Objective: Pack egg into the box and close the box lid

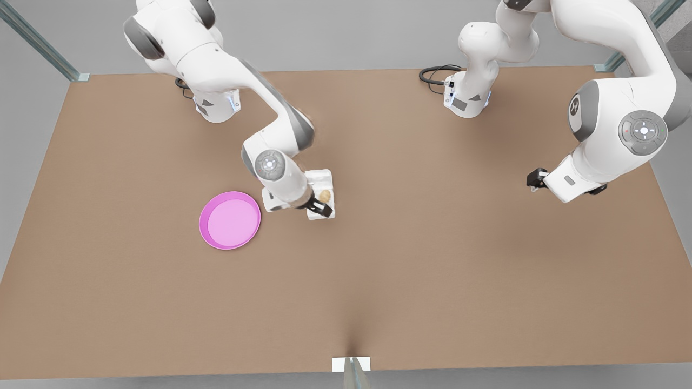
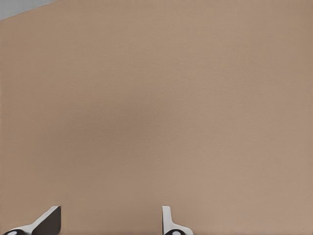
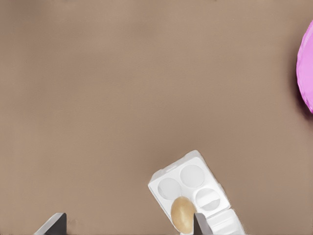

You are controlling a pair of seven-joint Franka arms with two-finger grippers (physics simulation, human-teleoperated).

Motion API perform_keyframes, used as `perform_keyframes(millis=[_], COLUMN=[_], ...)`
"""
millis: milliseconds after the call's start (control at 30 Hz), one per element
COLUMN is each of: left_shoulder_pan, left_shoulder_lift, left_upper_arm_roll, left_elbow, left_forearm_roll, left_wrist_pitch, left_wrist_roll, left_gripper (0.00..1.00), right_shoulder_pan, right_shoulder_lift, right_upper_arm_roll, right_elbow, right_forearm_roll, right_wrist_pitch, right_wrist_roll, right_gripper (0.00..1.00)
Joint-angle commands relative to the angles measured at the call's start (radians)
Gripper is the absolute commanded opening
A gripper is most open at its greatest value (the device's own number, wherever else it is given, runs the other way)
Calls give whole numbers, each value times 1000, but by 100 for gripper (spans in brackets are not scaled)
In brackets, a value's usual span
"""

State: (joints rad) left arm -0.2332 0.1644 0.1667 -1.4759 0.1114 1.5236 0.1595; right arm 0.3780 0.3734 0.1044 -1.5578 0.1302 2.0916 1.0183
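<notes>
Resting in box (image 3: 195,188), egg (image 3: 183,214) beside right pincer (image 1: 320,208)

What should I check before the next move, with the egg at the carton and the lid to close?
1. Egg sitting in a cup of the box: ok.
2. Right pincer open: ok.
3. Right pincer clear of the egg: cannot tell; one finger is right beside it.
4. Box lid shut: not ok; it lies open beside the cups.
5. Left pincer out of the way: ok; it waits open over bare table.
6. Pink plate apart from the box: ok.
</notes>
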Motion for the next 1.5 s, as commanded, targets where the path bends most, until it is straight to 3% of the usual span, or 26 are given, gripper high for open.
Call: perform_keyframes(millis=[0, 33, 67, 167, 233, 267, 300, 367, 400, 433, 633, 733, 1000, 1133, 1467], left_shoulder_pan=[-1, -1, -5, -44, -348, -485, -621, -822, -876, -909, -979, -979, -966, -966, -963], left_shoulder_lift=[-2, 0, 13, 107, 181, 184, 202, 262, 303, 334, 509, 567, 587, 583, 584], left_upper_arm_roll=[0, 0, 0, -1, -1, -1, -3, -3, -3, -4, -6, -6, 0, 43, 120], left_elbow=[2, -3, -6, -15, -15, -15, -14, -7, -7, -3, 5, 5, -3, -1, 42], left_forearm_roll=[1, 1, 1, 2, 1, -113, -240, -361, -446, -484, -544, -533, -536, -533, -533], left_wrist_pitch=[3, 4, 4, -61, -332, -392, -375, -186, -36, 71, 588, 704, 650, 567, 567], left_wrist_roll=[-2, -2, -2, -2, -274, -515, -796, -1118, -1254, -1374, -1451, -1424, -1378, -1356, -1364], left_gripper=[100, 100, 100, 100, 100, 100, 91, 38, 28, 26, 25, 25, 25, 25, 25], right_shoulder_pan=[-215, -300, -304, -387, -404, -395, -369, -346, -344, -343, -349, -346, -341, -341, -341], right_shoulder_lift=[-132, -179, -179, -169, -166, -168, -166, -168, -168, -159, -145, -145, -145, -145, -145], right_upper_arm_roll=[-109, -109, -111, -118, -121, -117, -109, -109, -111, -111, -112, -112, -112, -112, -111], right_elbow=[87, 97, 111, 148, 148, 148, 150, 150, 153, 179, 179, 179, 179, 179, 179], right_forearm_roll=[-7, -131, -182, -172, -178, -184, -187, -196, -193, -190, -189, -189, -189, -190, -193], right_wrist_pitch=[-370, -464, -606, -630, -631, -642, -640, -640, -636, -633, -624, -624, -624, -624, -624], right_wrist_roll=[-1100, -1197, -1037, -1024, -1032, -1041, -1038, -1034, -1032, -1032, -1031, -1031, -1032, -1032, -1032], right_gripper=[100, 100, 100, 100, 100, 100, 100, 100, 100, 100, 100, 100, 100, 100, 100])
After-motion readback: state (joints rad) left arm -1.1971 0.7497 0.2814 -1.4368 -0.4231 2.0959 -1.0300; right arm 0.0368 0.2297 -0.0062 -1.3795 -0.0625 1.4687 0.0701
